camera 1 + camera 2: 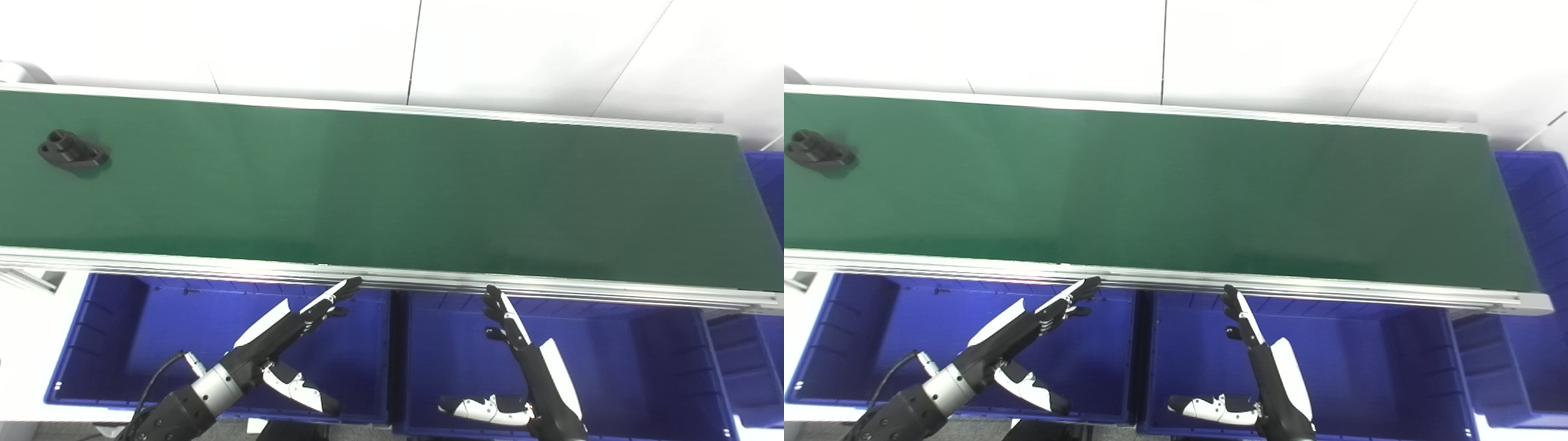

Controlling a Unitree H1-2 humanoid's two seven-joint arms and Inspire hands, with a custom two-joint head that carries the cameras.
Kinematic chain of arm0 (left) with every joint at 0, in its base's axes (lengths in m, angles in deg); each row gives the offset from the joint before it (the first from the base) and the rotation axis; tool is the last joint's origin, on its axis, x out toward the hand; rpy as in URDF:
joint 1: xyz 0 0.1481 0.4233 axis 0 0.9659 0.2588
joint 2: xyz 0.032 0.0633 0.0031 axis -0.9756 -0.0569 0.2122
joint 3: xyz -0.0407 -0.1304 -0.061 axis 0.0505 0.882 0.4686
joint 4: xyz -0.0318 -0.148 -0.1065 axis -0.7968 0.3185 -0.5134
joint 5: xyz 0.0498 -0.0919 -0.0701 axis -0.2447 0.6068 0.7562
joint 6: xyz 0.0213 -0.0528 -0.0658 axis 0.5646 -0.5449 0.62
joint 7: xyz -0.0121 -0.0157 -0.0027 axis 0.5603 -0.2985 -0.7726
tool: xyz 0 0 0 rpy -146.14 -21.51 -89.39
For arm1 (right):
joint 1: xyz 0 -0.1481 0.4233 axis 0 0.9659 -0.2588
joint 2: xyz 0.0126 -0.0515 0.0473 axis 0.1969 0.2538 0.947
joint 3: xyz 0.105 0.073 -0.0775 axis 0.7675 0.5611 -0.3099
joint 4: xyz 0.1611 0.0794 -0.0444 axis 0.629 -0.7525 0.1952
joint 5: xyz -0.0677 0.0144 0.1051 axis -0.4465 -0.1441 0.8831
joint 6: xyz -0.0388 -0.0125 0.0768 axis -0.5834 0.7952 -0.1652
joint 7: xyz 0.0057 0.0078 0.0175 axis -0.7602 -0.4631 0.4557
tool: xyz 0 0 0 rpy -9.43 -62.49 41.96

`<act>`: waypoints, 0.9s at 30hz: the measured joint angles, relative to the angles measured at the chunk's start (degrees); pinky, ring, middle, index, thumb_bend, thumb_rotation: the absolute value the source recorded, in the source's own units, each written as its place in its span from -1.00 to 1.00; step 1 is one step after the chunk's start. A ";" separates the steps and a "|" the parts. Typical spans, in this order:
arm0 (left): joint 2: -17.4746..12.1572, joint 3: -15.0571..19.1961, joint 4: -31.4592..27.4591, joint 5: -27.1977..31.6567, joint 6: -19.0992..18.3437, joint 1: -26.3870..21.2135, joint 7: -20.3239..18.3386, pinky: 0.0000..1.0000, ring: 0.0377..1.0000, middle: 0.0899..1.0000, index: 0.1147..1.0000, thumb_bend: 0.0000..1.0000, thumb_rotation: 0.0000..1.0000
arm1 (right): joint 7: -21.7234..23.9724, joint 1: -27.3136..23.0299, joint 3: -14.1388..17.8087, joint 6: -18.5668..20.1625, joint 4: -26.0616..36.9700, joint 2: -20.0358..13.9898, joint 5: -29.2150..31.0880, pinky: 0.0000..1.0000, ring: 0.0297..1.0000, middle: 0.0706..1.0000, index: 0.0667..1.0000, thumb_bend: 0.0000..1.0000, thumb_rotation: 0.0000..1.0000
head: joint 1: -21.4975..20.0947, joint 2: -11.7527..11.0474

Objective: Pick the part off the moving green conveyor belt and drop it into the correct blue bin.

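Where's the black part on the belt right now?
The black part lies at the far left end of the green conveyor belt, nearer its far rail, well away from both hands, which are over the blue bins below the near rail.

I saw a white wall (520,49) behind everything. It was made of big flat panels, with thin dark lines (414,52) where the panels met. One line ran straight up and others slanted. The light was bright and even, and the wall looked plain. At the far left, a small grey rounded shape (21,72) peeked in.
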 measured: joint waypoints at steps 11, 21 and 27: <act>1.62 2.69 0.05 2.08 0.01 1.13 -0.14 0.78 0.99 1.00 1.00 0.94 -0.24 | -0.01 0.01 0.00 0.00 -0.02 0.00 0.03 0.63 0.83 0.87 0.96 0.91 -0.40 | 0.35 0.18; 2.34 3.92 -0.25 2.56 0.02 3.44 -1.35 0.79 0.94 1.00 1.00 0.92 -0.24 | -0.01 -0.01 0.01 0.00 -0.06 -0.01 0.06 0.61 0.82 0.86 0.96 0.90 -0.39 | 1.05 0.09; 2.35 4.00 -0.26 3.50 0.02 3.50 -2.64 0.79 0.95 1.00 1.00 0.92 -0.25 | -0.02 -0.01 0.07 -0.01 -0.13 -0.02 0.41 0.63 0.83 0.88 0.96 0.90 -0.41 | 1.67 -0.09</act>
